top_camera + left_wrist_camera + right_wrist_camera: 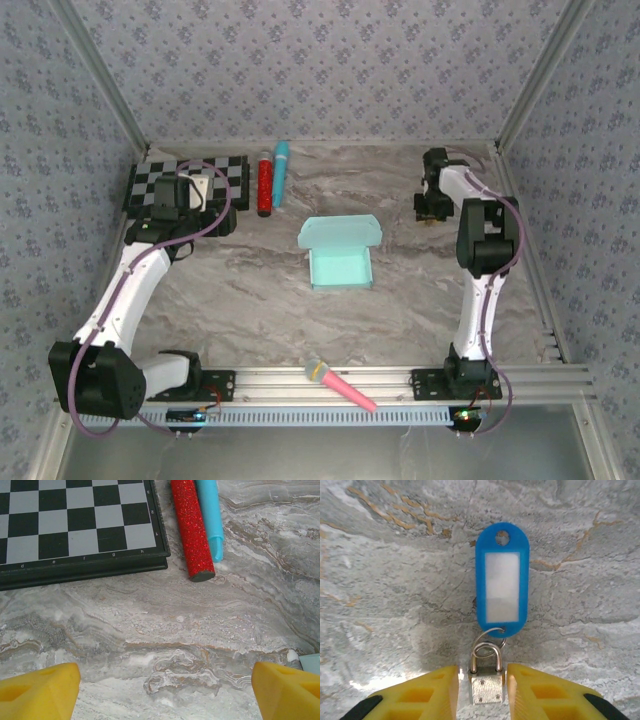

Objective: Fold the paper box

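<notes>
Left jaws wide; right jaws narrow, flanking without touching a small silver padlock [485, 690], two o'clock from the pale mint-blue paper box [340, 265].

High rear camera looks down; wrist cameras face the table [400, 195] closely.

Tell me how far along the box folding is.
Done: the pale mint-blue cardboard box stands as a tray, walls up. In hand: nothing; the left gripper hangs open near the black-and-white checkerboard, the right gripper, jaws open, flanks a small silver padlock with a blue plastic key tag, far from the box. Left: closing the open lid.
</notes>
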### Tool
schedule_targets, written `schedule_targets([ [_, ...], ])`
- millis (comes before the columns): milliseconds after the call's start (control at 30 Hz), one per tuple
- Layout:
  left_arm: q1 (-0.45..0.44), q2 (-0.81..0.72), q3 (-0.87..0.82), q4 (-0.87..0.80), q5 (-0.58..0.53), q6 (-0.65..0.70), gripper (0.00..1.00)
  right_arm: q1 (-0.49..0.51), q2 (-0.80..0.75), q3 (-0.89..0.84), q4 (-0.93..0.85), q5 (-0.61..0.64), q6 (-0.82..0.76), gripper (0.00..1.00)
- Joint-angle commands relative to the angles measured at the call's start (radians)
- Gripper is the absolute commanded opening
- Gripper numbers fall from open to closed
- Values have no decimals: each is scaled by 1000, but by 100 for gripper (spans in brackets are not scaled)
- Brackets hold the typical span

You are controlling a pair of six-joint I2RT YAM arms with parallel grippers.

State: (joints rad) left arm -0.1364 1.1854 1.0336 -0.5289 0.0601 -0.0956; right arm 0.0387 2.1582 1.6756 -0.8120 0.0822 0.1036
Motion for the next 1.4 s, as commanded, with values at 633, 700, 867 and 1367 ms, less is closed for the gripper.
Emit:
schedule_targets([
  [633,8,-20,17,-28,21,4,88,31,83,209,-95,100,108,31],
  [700,9,-20,16,-28,21,3,89,32,97,219,-107,105,113,31],
  [867,9,-20,15,-29,20,4,89,33,119,224,-116,113,118,31],
  [1367,9,-13,14,-30,15,7,89,32,153,213,-131,126,124,30],
])
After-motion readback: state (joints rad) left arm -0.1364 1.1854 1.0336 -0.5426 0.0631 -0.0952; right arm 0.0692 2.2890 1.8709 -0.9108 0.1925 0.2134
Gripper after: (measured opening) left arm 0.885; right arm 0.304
